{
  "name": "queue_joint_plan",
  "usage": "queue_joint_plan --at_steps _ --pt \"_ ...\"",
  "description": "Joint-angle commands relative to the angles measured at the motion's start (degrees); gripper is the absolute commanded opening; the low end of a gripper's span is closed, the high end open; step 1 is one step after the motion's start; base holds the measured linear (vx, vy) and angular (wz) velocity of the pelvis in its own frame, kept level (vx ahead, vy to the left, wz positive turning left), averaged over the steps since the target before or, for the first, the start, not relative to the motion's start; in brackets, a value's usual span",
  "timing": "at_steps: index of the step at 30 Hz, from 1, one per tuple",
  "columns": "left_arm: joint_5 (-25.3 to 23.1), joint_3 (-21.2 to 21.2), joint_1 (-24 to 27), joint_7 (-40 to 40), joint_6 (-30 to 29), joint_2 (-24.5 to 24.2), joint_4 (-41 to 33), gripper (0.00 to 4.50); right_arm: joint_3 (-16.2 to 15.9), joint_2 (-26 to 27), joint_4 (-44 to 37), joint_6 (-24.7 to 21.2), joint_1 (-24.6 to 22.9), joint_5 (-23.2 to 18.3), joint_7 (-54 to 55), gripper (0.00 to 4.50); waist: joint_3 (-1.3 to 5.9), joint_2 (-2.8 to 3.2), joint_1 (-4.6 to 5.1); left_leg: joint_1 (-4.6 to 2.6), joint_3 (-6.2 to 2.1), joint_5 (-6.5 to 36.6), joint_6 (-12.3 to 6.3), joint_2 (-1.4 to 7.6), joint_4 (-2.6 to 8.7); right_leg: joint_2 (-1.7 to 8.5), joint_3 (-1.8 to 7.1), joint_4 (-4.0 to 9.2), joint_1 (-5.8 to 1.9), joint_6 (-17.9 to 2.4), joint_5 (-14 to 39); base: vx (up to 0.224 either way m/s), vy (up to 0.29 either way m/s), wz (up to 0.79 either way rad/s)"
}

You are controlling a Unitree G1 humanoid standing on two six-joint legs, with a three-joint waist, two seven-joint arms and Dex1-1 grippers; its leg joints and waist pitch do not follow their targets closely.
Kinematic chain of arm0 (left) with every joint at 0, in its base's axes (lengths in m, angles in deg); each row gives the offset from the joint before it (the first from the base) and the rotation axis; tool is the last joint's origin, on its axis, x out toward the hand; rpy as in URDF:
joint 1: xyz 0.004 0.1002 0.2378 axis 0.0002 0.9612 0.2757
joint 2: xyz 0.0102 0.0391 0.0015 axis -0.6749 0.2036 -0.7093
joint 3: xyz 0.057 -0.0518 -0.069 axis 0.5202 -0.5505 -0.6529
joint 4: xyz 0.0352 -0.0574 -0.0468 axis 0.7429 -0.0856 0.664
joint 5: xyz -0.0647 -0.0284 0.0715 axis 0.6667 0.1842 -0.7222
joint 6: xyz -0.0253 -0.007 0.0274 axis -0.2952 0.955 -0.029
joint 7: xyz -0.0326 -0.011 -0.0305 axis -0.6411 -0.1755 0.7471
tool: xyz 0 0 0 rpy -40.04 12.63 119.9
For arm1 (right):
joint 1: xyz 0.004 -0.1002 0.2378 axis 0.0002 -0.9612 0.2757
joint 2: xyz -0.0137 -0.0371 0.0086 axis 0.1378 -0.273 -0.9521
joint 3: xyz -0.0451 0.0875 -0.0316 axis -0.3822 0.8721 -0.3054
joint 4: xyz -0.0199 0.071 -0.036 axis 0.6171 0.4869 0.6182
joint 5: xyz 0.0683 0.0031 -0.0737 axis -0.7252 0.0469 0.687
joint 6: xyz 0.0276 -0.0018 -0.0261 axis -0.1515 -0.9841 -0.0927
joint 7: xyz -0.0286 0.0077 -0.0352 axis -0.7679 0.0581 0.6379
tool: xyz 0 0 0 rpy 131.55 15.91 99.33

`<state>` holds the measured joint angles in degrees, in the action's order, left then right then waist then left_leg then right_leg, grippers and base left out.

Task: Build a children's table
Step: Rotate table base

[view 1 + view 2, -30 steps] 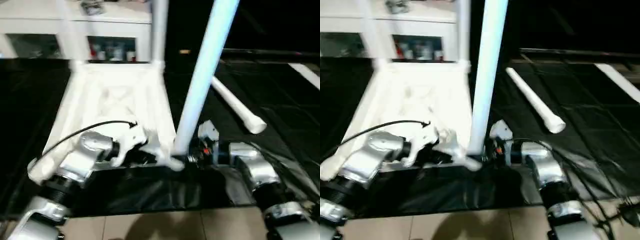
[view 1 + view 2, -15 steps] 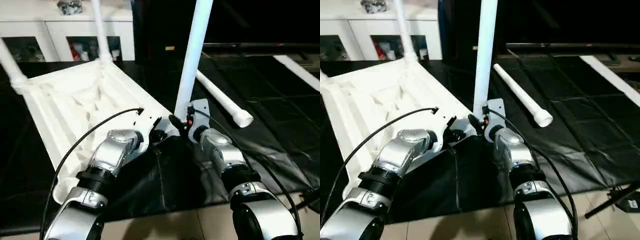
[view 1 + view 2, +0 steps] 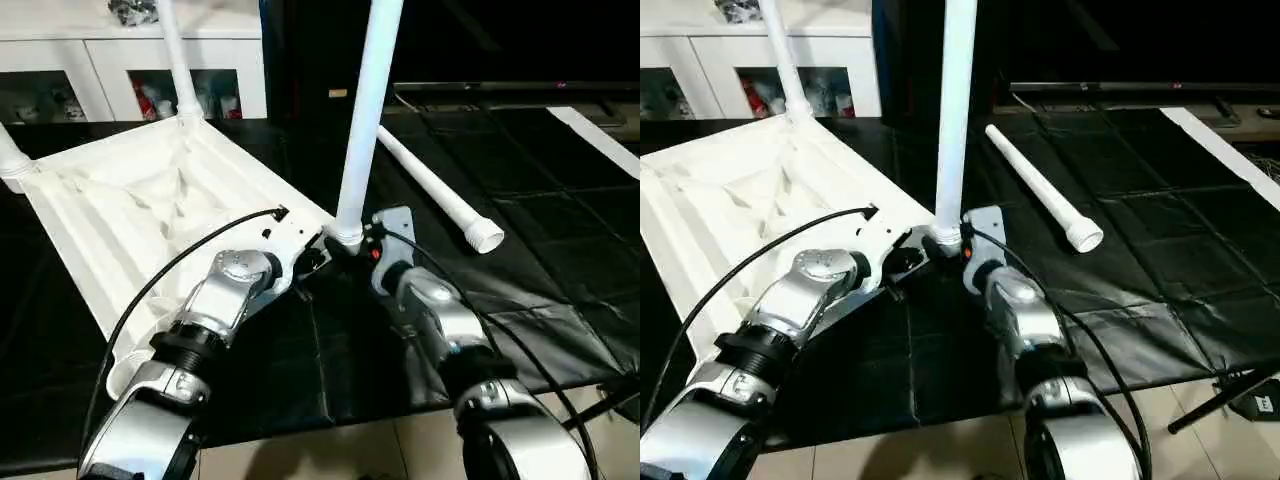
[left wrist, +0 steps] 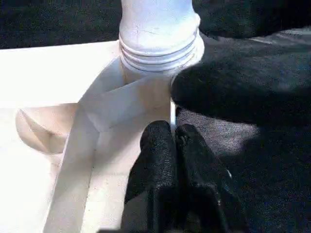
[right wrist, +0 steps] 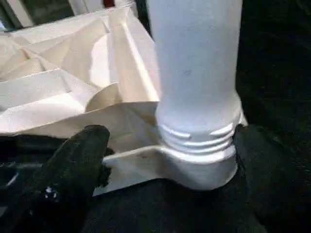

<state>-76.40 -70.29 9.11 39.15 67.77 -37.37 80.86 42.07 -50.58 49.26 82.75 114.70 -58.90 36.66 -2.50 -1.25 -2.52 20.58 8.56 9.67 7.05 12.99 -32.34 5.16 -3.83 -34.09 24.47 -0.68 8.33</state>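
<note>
1. Our left fingers (image 4: 175, 160) are pressed together with the thin rim of the table top (image 3: 130, 220) between them, just beside the near corner socket (image 4: 160, 92).
2. Our right fingers (image 5: 80, 150) stand wide apart on either side of the base of the upright leg (image 3: 365, 110); one dark finger lies against the table top's rim and the other shows past the socket, and they do not clamp the tube.
3. That leg stands upright in the near corner socket, its threaded end (image 5: 197, 133) partly seated, a few ridges showing above the collar.
4. The table top lies upside down on the black sheet (image 3: 520, 200) covering a work table, ribbed underside facing up, one corner pointing toward us.
5. Two more legs stand upright in the far sockets: one (image 3: 175, 60) at the far corner and another (image 3: 12, 155) at the left corner.
6. A fourth leg (image 3: 435, 190) lies loose on the black sheet, well to the right of the table top, its wider end toward us.
7. A white cabinet (image 3: 130, 65) with glass doors stands beyond the sheet's far left edge.
8. Pale floor tiles (image 3: 940, 450) show along the sheet's near edge.
</note>
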Motion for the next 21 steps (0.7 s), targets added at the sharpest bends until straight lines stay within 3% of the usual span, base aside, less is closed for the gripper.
queue_joint_plan --at_steps 1,3,6,7,9,14,16,17,18,20,21 --pt "2.86 -2.47 -1.27 0.55 2.46 1.3 -1.95 0.27 -0.51 -1.01 -3.27 -0.94 -1.52 -0.05 -0.26 4.48 3.94 -0.13 -0.69 0.43 1.54 11.16 -3.09 -0.96 3.12 1.41 1.51 3.73 -4.15 -10.24 12.61 0.0 0.0 0.0" --pt "4.49 -3.83 -0.16 0.07 1.72 1.74 -3.96 0.57 0.37 -1.84 -6.52 1.0 -3.69 -0.67 -1.2 4.5 4.35 -0.03 -1.31 0.53 1.59 7.8 -3.91 -0.82 2.72 1.51 1.6 3.03 -4.22 -11.87 6.84 0.0 0.0 0.0" --pt "5.6 -4.78 0.77 -0.25 1.76 1.79 -5.38 0.76 1.15 -2.19 -8.51 2.42 -5.07 -1.58 -2.4 4.5 4.08 -0.1 -1.36 0.59 1.72 8.52 -4.67 -0.95 2.77 1.35 1.45 3.05 -4.08 -12.6 6.65 0.0 0.0 0.0" --pt "6.05 -5.56 1.26 0.11 2.51 1.33 -5.74 0.87 1.99 -1.99 -9.15 1.99 -5.57 -2.64 -2.53 4.5 3.95 0.09 -1.35 0.58 1.69 9.81 -4.66 -0.94 2.85 1.38 1.43 3.31 -4.04 -12.09 8.78 0.0 0.0 0.0" --pt "7.11 -6.96 2.19 0.23 2.94 0.54 -6.92 1.0 2.94 -1.92 -9.8 1.29 -6.28 -3.38 -1.85 4.5 3.92 -0.1 -1.34 0.7 1.64 10.6 -4.15 -0.94 2.94 1.47 1.47 3.51 -4.11 -10.94 11.27 0.0 0.0 0.0" --pt "9.95 -10.76 2.76 -0.37 1.06 -1.82 -9.93 1.0 1.82 -2.25 -11.04 1.86 -7.1 -2.18 -0.18 4.5 3.85 -0.08 -1.18 0.58 1.65 10.97 -2.98 -0.96 3.06 1.37 1.44 3.67 -3.8 -9.91 13.37 0.0 0.0 0.0" --pt "9.28 -12.22 2.28 0.67 0.25 -4.22 -10.78 1.0 1.01 -2.03 -11.41 1.71 -7.12 -1.96 -0.44 4.5 3.87 -0.48 -1.16 0.64 1.58 11.25 -2.89 -0.88 3.12 1.35 1.38 3.51 -3.84 -9.49 13.55 0.0 0.0 0.0" --pt "8.75 -12.69 2.06 1.19 -0.02 -5.34 -11.02 1.0 0.96 -1.79 -11.36 1.72 -6.97 -1.84 -0.03 4.5 3.82 -0.19 -1.05 0.57 1.54 11.11 -2.81 -0.9 3.17 1.33 1.39 3.51 -3.77 -9.16 13.49 0.0 0.0 0.0" --pt "7.77 -12.78 2.15 1.55 -0.61 -6.9 -11.95 1.0 0.38 -1.86 -11.45 1.21 -6.96 -1.43 -0.15 4.5 3.84 -0.28 -0.95 0.55 1.53 10.7 -2.77 -0.84 3.15 1.28 1.43 3.38 -3.75 -9.14 12.7 0.0 0.0 0.0" --pt "4.57 -12.06 2.73 1.85 -1.23 -11.22 -14.07 1.0 -0.3 -1.73 -12.31 -3.6 -6.94 -2.13 -1.14 4.5 3.82 0.02 -1.07 0.36 1.41 9.82 -2.7 -0.78 3.24 1.15 1.43 3.08 -3.72 -9.35 11.25 0.0 0.0 0.0" --pt "4.57 -12.06 2.73 1.85 -1.23 -11.22 -14.07 1.0 -0.3 -1.73 -12.31 -3.6 -6.94 -2.13 -1.14 4.5 3.84 0.06 -0.97 0.3 1.49 9.54 -2.46 -0.76 3.16 1.21 1.49 3.01 -3.66 -9.59 10.36 0.0 0.0 0.0"
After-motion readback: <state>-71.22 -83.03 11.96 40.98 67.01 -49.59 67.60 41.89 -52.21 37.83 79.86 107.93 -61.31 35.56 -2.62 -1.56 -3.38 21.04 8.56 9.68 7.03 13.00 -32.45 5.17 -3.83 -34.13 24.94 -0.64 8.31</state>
